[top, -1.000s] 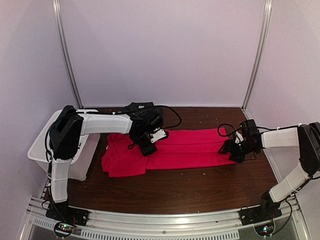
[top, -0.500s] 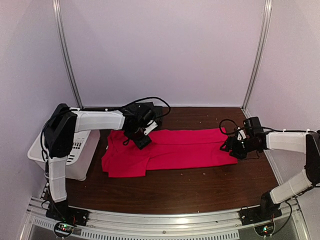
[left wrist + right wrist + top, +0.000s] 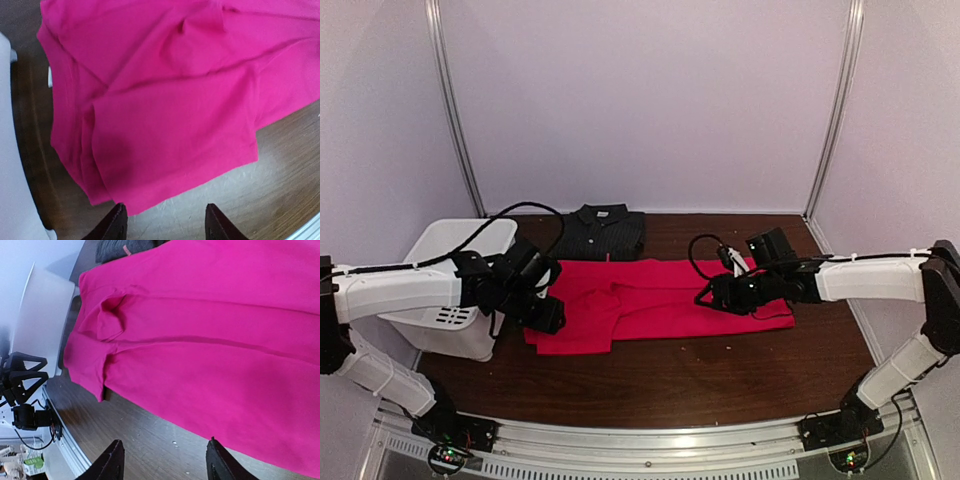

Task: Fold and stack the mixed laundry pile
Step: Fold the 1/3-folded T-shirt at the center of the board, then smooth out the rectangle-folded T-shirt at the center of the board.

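Note:
The red T-shirt (image 3: 660, 300) lies flat across the table, folded into a long band with a sleeve end at the left. Behind it rests the dark pinstriped collared shirt (image 3: 605, 230), folded, and its edge also shows in the right wrist view (image 3: 125, 247). My left gripper (image 3: 550, 316) hovers over the T-shirt's near-left corner, open and empty. In its own view, the left gripper (image 3: 166, 225) straddles the hem of the T-shirt (image 3: 160, 100). My right gripper (image 3: 713, 298) hangs over the right half, open. From its wrist, the right gripper (image 3: 165, 462) has bare table between its fingers, just off the near edge of the T-shirt (image 3: 210, 340).
A white slotted bin (image 3: 450, 295) stands at the table's left edge, close beside my left arm, and shows too in the left wrist view (image 3: 10, 175). The brown table (image 3: 700, 385) runs to the front rail. Grey walls close in the back and sides.
My left arm has swung from the back of the T-shirt to its near-left corner, uncovering the dark shirt. My right gripper has moved left from the shirt's right end. Both jaws have narrowed a little.

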You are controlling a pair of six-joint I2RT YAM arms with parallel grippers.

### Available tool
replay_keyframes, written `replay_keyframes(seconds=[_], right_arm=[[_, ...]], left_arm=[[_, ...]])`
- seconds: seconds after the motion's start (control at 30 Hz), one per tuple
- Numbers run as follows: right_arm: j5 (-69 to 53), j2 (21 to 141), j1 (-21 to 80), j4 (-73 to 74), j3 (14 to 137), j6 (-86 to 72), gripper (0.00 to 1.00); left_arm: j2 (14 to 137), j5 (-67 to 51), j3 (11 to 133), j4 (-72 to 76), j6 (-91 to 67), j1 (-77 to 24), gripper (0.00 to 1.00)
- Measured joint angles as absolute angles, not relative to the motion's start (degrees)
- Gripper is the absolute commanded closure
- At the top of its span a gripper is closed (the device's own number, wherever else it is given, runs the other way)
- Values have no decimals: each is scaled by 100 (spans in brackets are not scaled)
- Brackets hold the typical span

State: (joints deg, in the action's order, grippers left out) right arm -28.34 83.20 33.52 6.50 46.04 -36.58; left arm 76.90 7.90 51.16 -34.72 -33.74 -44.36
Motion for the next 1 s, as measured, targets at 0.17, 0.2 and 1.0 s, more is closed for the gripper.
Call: replay_keyframes(seconds=[0.17, 0.2, 1.0], right_arm=[[-2823, 9273, 4222, 141, 5054, -3957, 52], [-2821, 9480, 4379, 38, 5183, -4016, 53], [-2779, 11657, 5459, -926, 6665, -4458, 50]], left_arm=[[7583, 1050, 4434, -3743, -4525, -4943, 57], [7583, 1092, 4353, -3776, -4696, -4984, 57], [7728, 1544, 3634, -3011, -5758, -4864, 61]])
